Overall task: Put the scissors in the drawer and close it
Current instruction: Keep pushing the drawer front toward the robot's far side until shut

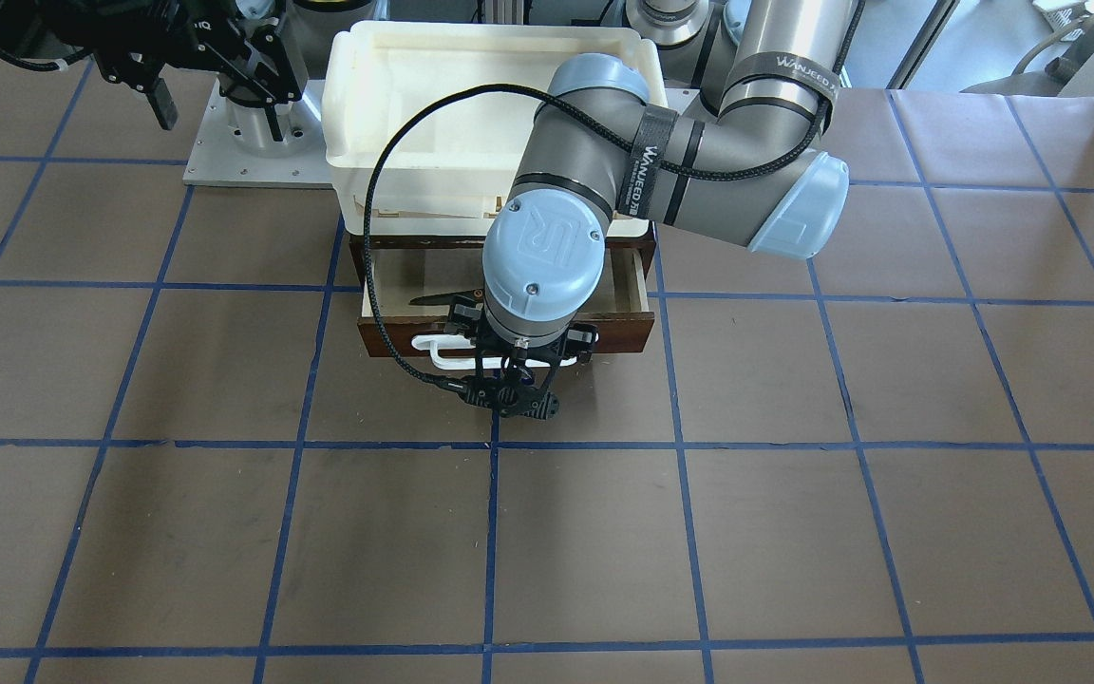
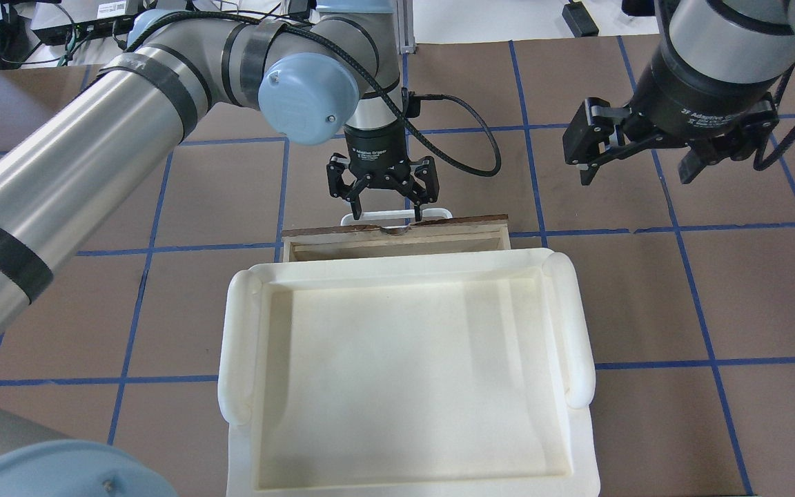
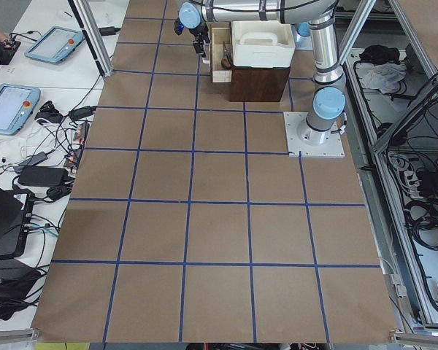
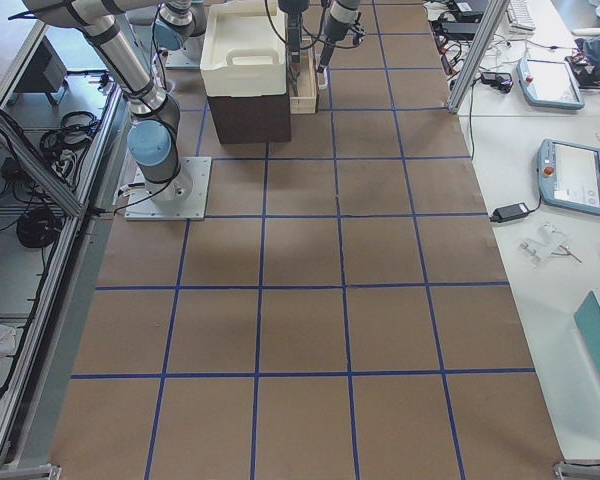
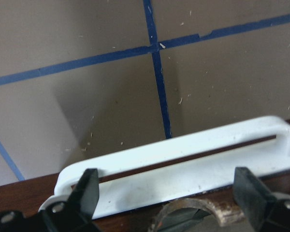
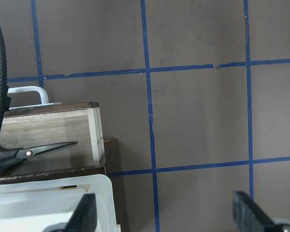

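Looking through the left wrist camera, I see the left gripper [image 2: 386, 210] with its jaws spread wide. The two fingers [image 5: 87, 193] stand either side of the middle stretch of the white bar handle [image 5: 183, 150]. They grip nothing, and I cannot tell whether either tip touches the bar or the dark front below it.

The right gripper [image 2: 636, 174] hangs over the bare table [image 1: 794, 522], off to the side of the drawer [image 1: 632, 285]. Its jaws are also fully apart and empty.

The drawer is pulled partway out from under the white tray [image 2: 404, 266], which sits on top of the dark cabinet [image 3: 259, 84].

The right wrist camera gives me what the others do not. It shows the scissors [image 6: 38, 151] lying flat on the plywood floor inside the drawer, blades pointing toward the side wall and orange-red showing at the pivot end.

From overhead, the tray and the drawer front hide them completely. The front-facing view shows only a sliver of blade [image 1: 433, 299] beside the left arm's wrist. The two side cameras are too far off to show the jaws.
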Motion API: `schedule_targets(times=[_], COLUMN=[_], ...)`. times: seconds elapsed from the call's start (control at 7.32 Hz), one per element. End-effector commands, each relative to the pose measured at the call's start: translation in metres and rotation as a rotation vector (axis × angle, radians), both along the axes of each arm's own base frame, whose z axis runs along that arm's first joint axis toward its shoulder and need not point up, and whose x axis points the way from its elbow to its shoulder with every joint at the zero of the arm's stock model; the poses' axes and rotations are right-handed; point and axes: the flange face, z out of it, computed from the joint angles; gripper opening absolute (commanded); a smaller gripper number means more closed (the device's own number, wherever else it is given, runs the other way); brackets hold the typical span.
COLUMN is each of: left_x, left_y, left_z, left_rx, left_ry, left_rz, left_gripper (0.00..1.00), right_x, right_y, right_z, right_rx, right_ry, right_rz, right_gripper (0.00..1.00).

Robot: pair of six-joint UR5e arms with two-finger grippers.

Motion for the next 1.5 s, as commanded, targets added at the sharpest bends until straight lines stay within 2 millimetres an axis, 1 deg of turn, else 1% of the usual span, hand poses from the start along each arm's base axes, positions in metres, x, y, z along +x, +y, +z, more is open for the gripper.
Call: schedule_targets(times=[0.0, 0.27, 0.55, 0.68, 0.82, 0.96, 1.23, 1.37], left_x=[0.003, 0.004, 0.004, 0.003, -0.002, -0.003, -0.005, -0.004], left_y=[0.008, 0.017, 0.021, 0.027, 0.036, 0.039, 0.042, 0.05], left_z=[0.002, -0.005, -0.01, -0.011, -0.013, -0.017, -0.012, -0.008], left_rx=[0.038, 0.059, 0.07, 0.077, 0.087, 0.095, 0.1, 0.141], left_ry=[-0.014, -0.021, -0.025, -0.026, -0.032, -0.035, -0.022, -0.02], left_rz=[0.0, -0.003, -0.003, -0.007, -0.021, -0.024, -0.019, -0.01], left_gripper=[1.0, 1.0, 1.0, 1.0, 1.0, 1.0, 1.0, 1.0], right_x=[0.0, 0.0, 0.0, -0.001, -0.001, -0.001, 0.0, 0.0], right_y=[0.001, 0.0, 0.0, 0.001, 0.0, 0.001, 0.002, 0.002], right_z=[0.0, 0.0, 0.0, 0.0, -0.001, 0.0, -0.001, -0.001], right_rx=[0.002, 0.002, 0.005, 0.005, 0.006, 0.003, 0.009, 0.009], right_ry=[0.0, 0.0, 0.0, 0.0, 0.0, 0.0, 0.001, 0.001], right_rz=[0.0, 0.002, 0.002, 0.0, 0.0, 0.0, 0.002, 0.002], right_gripper=[1.0, 1.0, 1.0, 1.0, 1.0, 1.0, 1.0, 1.0])
